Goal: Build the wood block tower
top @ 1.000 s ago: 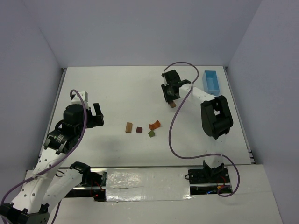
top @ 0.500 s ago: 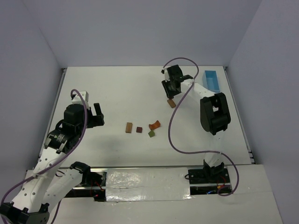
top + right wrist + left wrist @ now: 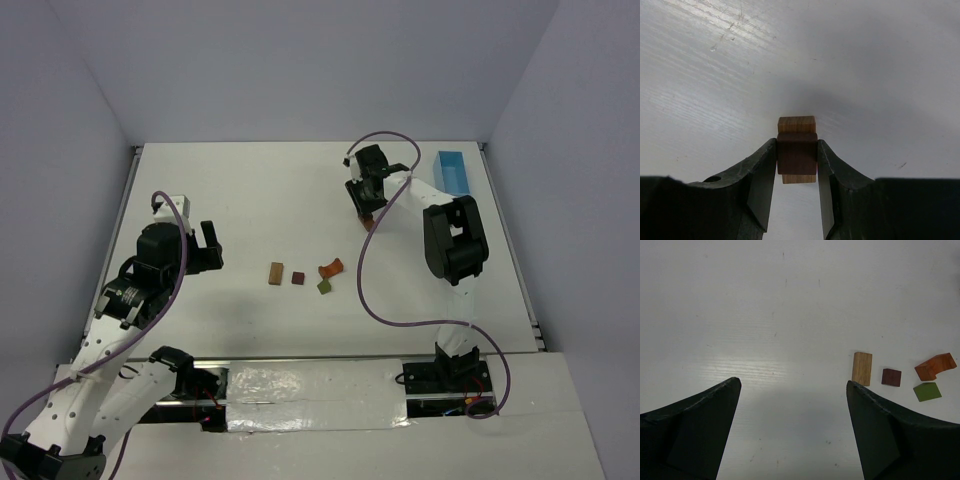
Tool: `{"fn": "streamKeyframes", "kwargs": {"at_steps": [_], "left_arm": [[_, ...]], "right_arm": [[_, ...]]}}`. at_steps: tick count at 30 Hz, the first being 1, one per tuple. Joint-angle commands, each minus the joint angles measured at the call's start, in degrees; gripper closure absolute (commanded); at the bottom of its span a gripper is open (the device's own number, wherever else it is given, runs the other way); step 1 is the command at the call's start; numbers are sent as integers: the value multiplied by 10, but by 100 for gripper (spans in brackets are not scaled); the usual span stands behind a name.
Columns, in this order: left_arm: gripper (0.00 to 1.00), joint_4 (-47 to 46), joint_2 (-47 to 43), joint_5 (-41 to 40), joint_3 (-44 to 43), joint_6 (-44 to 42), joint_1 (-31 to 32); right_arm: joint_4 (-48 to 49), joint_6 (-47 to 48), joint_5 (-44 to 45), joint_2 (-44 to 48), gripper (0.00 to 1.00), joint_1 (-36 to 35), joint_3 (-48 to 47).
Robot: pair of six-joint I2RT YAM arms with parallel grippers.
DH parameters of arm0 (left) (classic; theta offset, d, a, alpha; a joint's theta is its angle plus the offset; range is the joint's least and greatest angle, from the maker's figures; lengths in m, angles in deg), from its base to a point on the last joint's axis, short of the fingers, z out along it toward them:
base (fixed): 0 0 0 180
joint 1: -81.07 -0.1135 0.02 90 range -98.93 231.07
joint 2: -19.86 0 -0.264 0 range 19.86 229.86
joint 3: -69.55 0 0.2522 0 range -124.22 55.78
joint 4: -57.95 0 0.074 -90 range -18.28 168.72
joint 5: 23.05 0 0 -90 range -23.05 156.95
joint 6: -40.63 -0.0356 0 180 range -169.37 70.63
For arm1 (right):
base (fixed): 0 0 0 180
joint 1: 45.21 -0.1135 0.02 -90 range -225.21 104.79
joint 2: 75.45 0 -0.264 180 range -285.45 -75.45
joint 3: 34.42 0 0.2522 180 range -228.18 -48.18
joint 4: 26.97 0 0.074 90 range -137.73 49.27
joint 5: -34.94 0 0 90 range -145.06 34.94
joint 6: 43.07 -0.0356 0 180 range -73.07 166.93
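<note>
Your right gripper [image 3: 797, 147] dropped back at 1 o'clock, apparently pinching the dark block [image 3: 797, 156]; left gripper [image 3: 792, 384] splayed, stacking pending

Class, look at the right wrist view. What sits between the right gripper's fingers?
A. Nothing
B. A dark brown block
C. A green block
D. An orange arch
B: the right gripper has its fingers against both sides of a dark brown block.

White table [image 3: 250, 190] (faintly scuffed) between plain pale lavender walls [image 3: 300, 60]
</note>
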Motion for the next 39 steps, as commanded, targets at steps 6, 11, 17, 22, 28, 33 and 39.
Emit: {"fn": "streamKeyframes", "kwargs": {"at_steps": [6,11,17,22,28,33,39], "left_arm": [[1,-24,-3,8,0,-8,2],[1,-24,-1,10,0,-10,2],[0,-24,0,9,0,-10,2],[1,-24,1,11,0,-9,2],[1,-24,1,11,0,-9,2],[1,-24,1,11,1,-9,2],[1,-24,1,11,0,-9,3]], "right_arm": [[-2,6,0,-9,53,2,-18],[-10,14,-7,-15,53,2,-30],[-14,12,-6,-21,56,2,-38],[-13,10,-5,-21,56,2,-41],[-18,10,-2,-27,55,3,-49],[-18,9,-6,-29,53,2,-49],[-25,9,-10,-25,46,2,-50]]}}
